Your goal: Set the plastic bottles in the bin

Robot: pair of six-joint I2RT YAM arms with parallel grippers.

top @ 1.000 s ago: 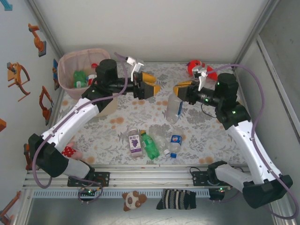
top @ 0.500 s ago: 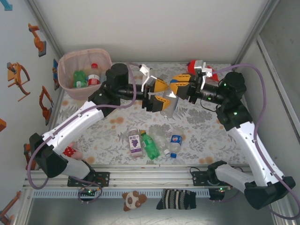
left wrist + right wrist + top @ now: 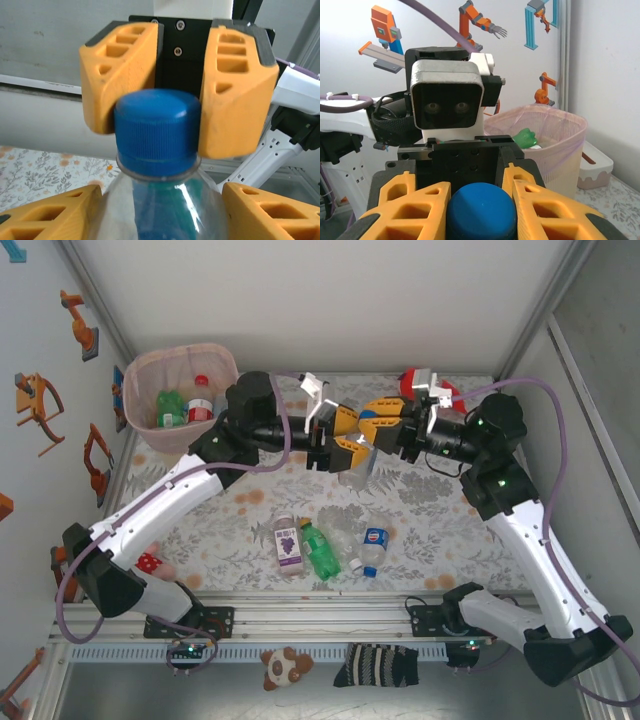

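Observation:
A clear plastic bottle [image 3: 358, 464] with a blue cap [image 3: 157, 129] hangs in mid-air over the middle of the table. My right gripper [image 3: 378, 420] is shut on its cap [image 3: 480, 212]. My left gripper [image 3: 350, 436] faces it from the left. Its orange fingers [image 3: 60, 212] stand on both sides of the bottle's shoulder [image 3: 165, 205]. The pink mesh bin [image 3: 180, 352] stands at the far left and holds a green bottle [image 3: 170, 406] and a red-capped bottle [image 3: 201, 398]. It also appears in the right wrist view [image 3: 555, 130].
Four bottles lie near the front edge: a purple-labelled one [image 3: 288, 543], a green one [image 3: 321, 551], a clear unlabelled one and a clear blue-labelled one [image 3: 373, 548]. A red plush fish [image 3: 418, 381] lies at the back behind the right arm. Walls close in on both sides.
The right gripper has lifted the bottle higher. The left gripper swung right to meet it and narrowed its jaws around the bottle's body.

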